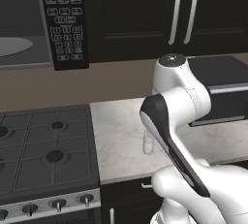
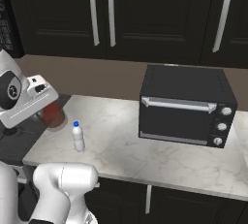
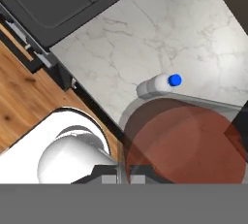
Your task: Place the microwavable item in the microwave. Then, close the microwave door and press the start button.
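Evidently hand [image 2: 48, 105] clamped on tumbler [image 2: 52, 114], perhaps lifted; microwave [image 1: 43, 22] left, toaster oven [image 2: 186, 106] right.

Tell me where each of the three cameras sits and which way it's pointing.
Left base view: behind the arm's left, facing the black gas stove and open black microwave; white arm at lower right.
Right base view: behind the arm's right, facing the black toaster oven; arm at lower left.
Hand view: on the hand, looking down through the clear glass tumbler of reddish-brown liquid.
Shared: the small white bottle with blue cap on the marble counter.
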Available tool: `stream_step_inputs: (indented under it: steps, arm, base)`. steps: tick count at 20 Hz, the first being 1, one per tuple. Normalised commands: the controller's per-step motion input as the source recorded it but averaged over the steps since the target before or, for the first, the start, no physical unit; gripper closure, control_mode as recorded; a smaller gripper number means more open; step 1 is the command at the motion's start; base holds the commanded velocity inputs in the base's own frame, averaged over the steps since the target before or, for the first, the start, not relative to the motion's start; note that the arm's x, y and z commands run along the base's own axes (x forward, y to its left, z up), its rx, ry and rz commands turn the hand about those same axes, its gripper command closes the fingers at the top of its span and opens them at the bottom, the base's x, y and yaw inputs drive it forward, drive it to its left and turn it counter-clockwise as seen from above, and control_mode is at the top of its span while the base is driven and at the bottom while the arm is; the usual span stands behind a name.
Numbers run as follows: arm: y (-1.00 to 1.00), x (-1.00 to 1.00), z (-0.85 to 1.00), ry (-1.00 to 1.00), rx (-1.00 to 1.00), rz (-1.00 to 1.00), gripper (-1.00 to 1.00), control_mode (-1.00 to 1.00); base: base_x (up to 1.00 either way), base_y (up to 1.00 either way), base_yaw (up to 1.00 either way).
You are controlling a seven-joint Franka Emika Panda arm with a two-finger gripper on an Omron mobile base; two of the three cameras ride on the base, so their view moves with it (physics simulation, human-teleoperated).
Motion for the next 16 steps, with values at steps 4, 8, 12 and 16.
stream_step_inputs:
  steps: [4, 8, 12, 16]
  arm:
    - [0.00, 0.00, -0.06, 0.01, 0.00, 0.00, 1.00, -1.00]
    - [0.01, -0.21, -0.01, -0.01, 0.00, 0.00, 1.00, 1.00]
    - [0.00, 0.00, 0.00, 0.00, 0.00, 0.00, 1.00, 1.00]
    - [0.00, 0.00, 0.00, 0.00, 0.00, 0.00, 1.00, 1.00]
  base:
    - [0.00, 0.00, 0.00]
    - [-0.23, 0.03, 0.00]
    - [-0.97, 0.59, 0.00]
    - [-0.60, 0.98, 0.00]
